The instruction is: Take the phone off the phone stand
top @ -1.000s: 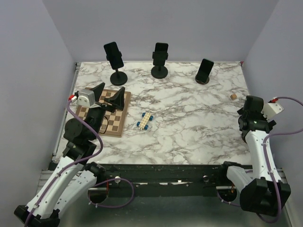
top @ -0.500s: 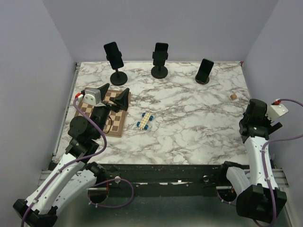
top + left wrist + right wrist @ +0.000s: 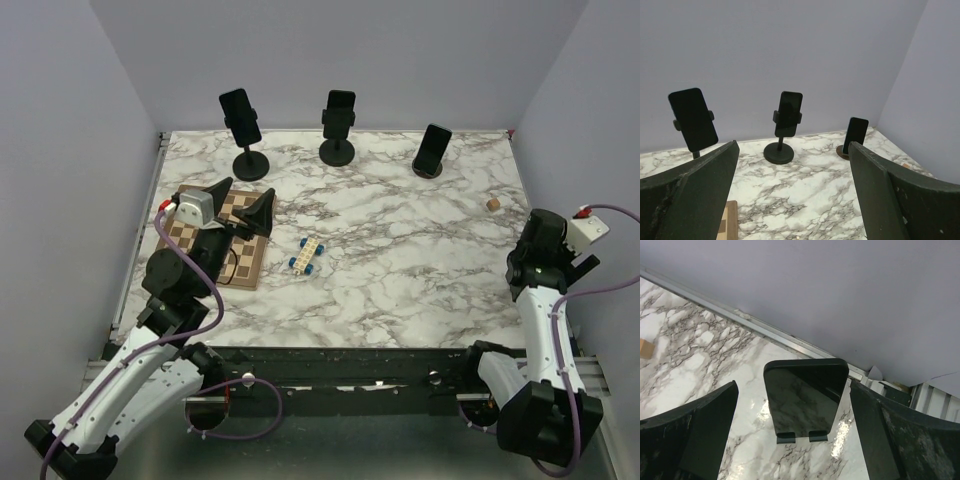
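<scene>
Three black phones stand at the back of the marble table. The left phone (image 3: pixel 240 117) (image 3: pixel 692 118) and the middle phone (image 3: pixel 339 113) (image 3: pixel 789 114) are clamped on tall round-based stands (image 3: pixel 337 152). The right phone (image 3: pixel 433 147) (image 3: pixel 855 135) leans on a low stand. My left gripper (image 3: pixel 240 196) (image 3: pixel 793 145) hangs open over the chessboard, facing them, with nothing between its fingers. At the table's right edge my right arm (image 3: pixel 543 262) covers its own fingers from above. My right gripper (image 3: pixel 793 385) is open. Just beyond it a glossy black phone-like slab (image 3: pixel 805 395) leans on a small two-hook stand.
A wooden chessboard (image 3: pixel 215 250) lies at the left under my left arm. A blue and yellow toy car (image 3: pixel 307 255) sits mid-table. A small wooden cube (image 3: pixel 492 203) (image 3: pixel 644 347) lies at the right. A metal rail (image 3: pixel 765 330) and lilac walls bound the table.
My left arm has swung a little right and forward over the chessboard. My right arm has shifted slightly toward the right edge. Both grippers stayed open.
</scene>
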